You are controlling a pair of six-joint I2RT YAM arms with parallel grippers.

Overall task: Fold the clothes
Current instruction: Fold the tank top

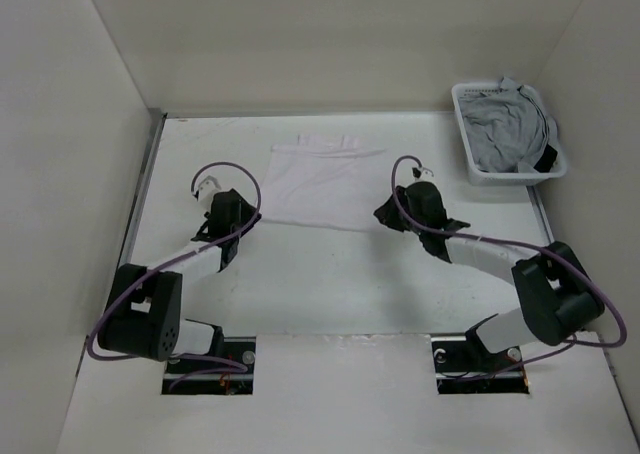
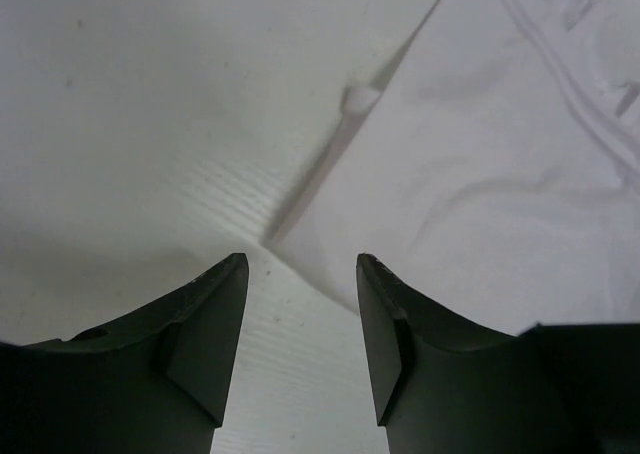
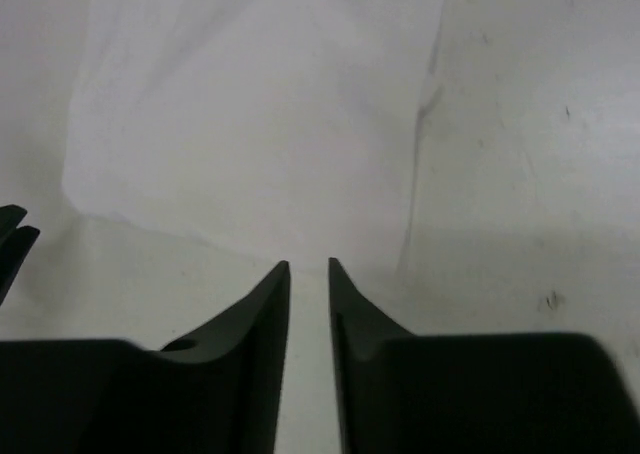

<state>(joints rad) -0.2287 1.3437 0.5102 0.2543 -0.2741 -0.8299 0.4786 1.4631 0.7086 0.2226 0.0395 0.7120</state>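
Note:
The clothes (image 1: 322,179), a plain white garment, lie spread flat at the back middle of the table, neckline away from the arms. My left gripper (image 1: 248,217) hangs low by the near left corner. In the left wrist view that corner (image 2: 272,239) lies just ahead of the left gripper (image 2: 300,266), which is open with the cloth's edge and bare table showing between its fingers. My right gripper (image 1: 385,217) is at the garment's near right corner. In the right wrist view the right gripper (image 3: 308,266) stands open by a narrow gap, holding nothing, with the white cloth (image 3: 250,104) right in front of it.
A white basket (image 1: 470,159) at the back right holds a grey garment (image 1: 505,129) with a black patch. White walls close in the table on the left, back and right. The table's right edge runs just past the basket.

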